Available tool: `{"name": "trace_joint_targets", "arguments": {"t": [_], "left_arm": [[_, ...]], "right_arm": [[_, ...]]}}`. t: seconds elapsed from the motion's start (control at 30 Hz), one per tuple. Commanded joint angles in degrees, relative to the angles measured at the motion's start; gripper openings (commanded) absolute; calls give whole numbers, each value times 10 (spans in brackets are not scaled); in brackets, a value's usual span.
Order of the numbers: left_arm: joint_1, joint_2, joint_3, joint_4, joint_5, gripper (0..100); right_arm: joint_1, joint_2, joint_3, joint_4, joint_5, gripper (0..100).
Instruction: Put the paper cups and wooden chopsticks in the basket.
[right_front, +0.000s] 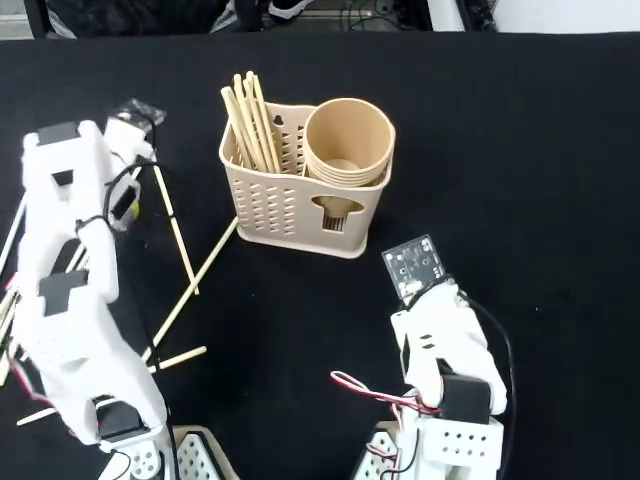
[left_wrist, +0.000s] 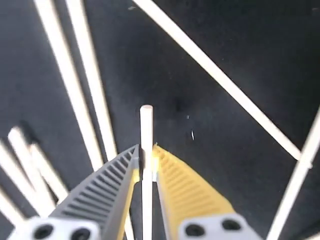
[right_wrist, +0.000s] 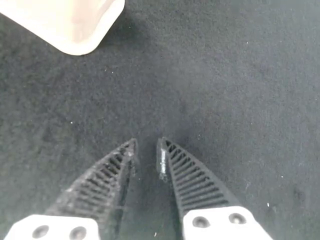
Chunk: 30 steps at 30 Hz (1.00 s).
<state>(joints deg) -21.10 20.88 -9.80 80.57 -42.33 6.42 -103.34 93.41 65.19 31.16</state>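
High view: the basket (right_front: 290, 215) stands upright near the middle of the black surface (right_front: 540, 150), with the left arm (right_front: 60, 260) to one side and the right arm (right_front: 450, 360) at the near edge.
Cups (right_front: 348, 140): one nested stack in the basket compartment on the right arm's side. Several rims show, but the count is unclear.
Basket chopsticks (right_front: 250, 115): about five, leaning in the other compartment with their tips above the rim.
Loose chopsticks (right_front: 178, 232): three lie flat between the left arm and the basket, two of them meeting at an angle. More ends poke out beside the left arm.
Left wrist view: the left end effector (left_wrist: 146, 150) is clamped on one chopstick (left_wrist: 146, 117), whose end juts just past the tips. Beneath it at least six others lie on the surface: two long and parallel, one diagonal, one at the frame edge and three short ends. The high view gives the layout rather than this grip.
Right wrist view: the right end effector (right_wrist: 146, 150) is all but closed, with a narrow slit between the tips. It holds nothing and sits over bare surface, with a basket corner (right_wrist: 75, 25) near.
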Motion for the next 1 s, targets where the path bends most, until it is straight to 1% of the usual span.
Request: {"name": "trace_joint_targets", "arguments": {"t": [0.0,0.13,0.2,0.23,0.4,0.47,0.63,0.7,0.77,0.83,0.97], "left_arm": [[20,-142,36,6,30,28],[42,-297,100,-3,69,29],[50,-376,135,-37,95,29],[54,-415,156,-67,113,29],[68,-607,295,-263,208,29],[81,-680,360,-346,235,29],[125,-839,521,-576,266,29],[149,-884,565,-660,280,29],[178,-915,588,-724,301,29],[215,-926,578,-745,348,29],[276,-903,502,-731,442,29]], "right_arm": [[10,-41,-3,-11,3,82],[10,-41,-3,-11,3,82],[10,-41,-3,-11,3,82],[10,-41,-3,-11,3,82],[10,-41,-3,-11,3,82],[10,-41,-3,-11,3,82],[10,-41,-3,-11,3,82],[10,-41,-3,-11,3,82],[10,-41,-3,-11,3,82],[10,-41,-3,-11,3,82],[10,-41,-2,-11,3,82]]}}
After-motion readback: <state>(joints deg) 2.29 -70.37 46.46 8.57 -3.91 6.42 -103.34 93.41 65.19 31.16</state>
